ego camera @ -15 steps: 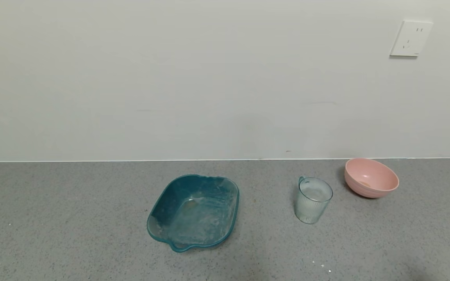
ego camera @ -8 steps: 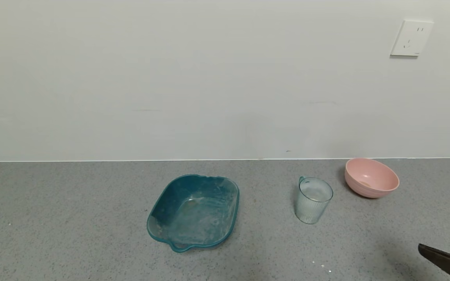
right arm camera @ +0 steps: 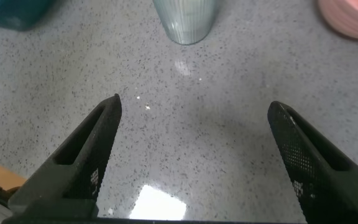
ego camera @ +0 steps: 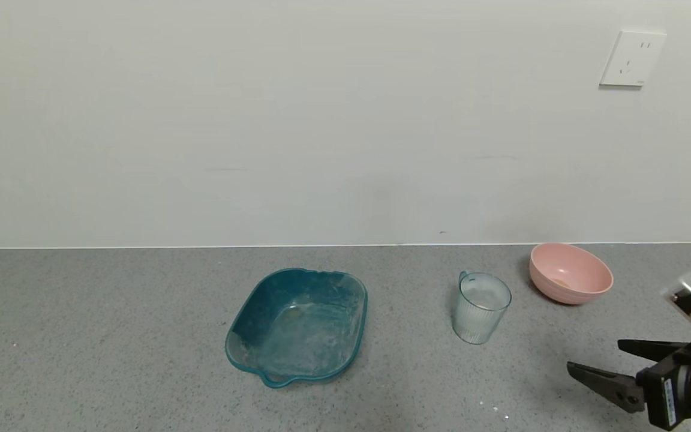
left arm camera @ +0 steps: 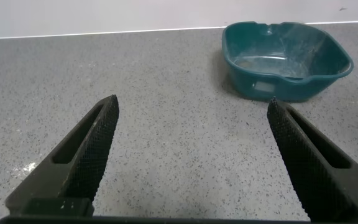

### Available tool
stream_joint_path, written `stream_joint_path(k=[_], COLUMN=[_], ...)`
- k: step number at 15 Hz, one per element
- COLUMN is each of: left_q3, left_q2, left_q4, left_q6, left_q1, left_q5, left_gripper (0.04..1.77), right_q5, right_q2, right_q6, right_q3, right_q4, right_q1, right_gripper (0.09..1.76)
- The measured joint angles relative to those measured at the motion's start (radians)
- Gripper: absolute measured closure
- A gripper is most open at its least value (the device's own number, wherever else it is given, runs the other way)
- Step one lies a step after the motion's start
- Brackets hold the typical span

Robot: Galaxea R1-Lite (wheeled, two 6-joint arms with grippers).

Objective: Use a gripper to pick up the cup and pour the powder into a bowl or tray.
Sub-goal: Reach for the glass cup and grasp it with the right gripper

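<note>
The pale blue-green ribbed cup (ego camera: pixel 480 309) stands upright on the grey counter, with faint whitish powder (ego camera: pixel 482 295) inside. The pink bowl (ego camera: pixel 555 291) sits behind and to the right of it. My right gripper (ego camera: pixel 595 356) is open and empty at the lower right, well above the counter, to the right of the cup and nearer me. In the right wrist view the gripper (right arm camera: pixel 193 106) points at the counter short of the cup (right arm camera: pixel 185 18), with the pink bowl (right arm camera: pixel 353 15) off to one side. My left gripper (left arm camera: pixel 192 102) is open and empty, out of the head view.
A larger teal squarish tray (ego camera: pixel 357 324), dusted inside, sits left of the cup; it also shows in the left wrist view (left arm camera: pixel 253 87). A white wall with a socket (ego camera: pixel 631 59) runs along the back of the counter. A few white specks (ego camera: pixel 495 410) lie near the front.
My right gripper has come into the head view from the lower right and moved left toward the cup. The cup, bowl and tray have not moved.
</note>
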Motion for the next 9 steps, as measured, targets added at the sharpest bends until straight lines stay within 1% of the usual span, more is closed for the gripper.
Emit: stream_joint_path(k=[4, 7, 9], left_q3=[0.000, 0.000, 0.000], left_q2=[0.000, 0.000, 0.000], left_q4=[0.000, 0.000, 0.000], left_q6=[0.000, 0.000, 0.000], left_q1=[0.000, 0.000, 0.000], left_q5=[0.000, 0.000, 0.000], left_gripper=[0.09, 0.09, 0.09], right_q5=[-0.001, 0.006, 0.011], right_q2=[0.161, 0.300, 0.386], right_q6=[0.000, 0.003, 0.003], right_q3=[0.005, -0.004, -0.013], right_q4=[-0.154, -0.328, -0.417], right_q1=[0.040, 0.052, 0.059], right_gripper=[0.14, 0.14, 0.14])
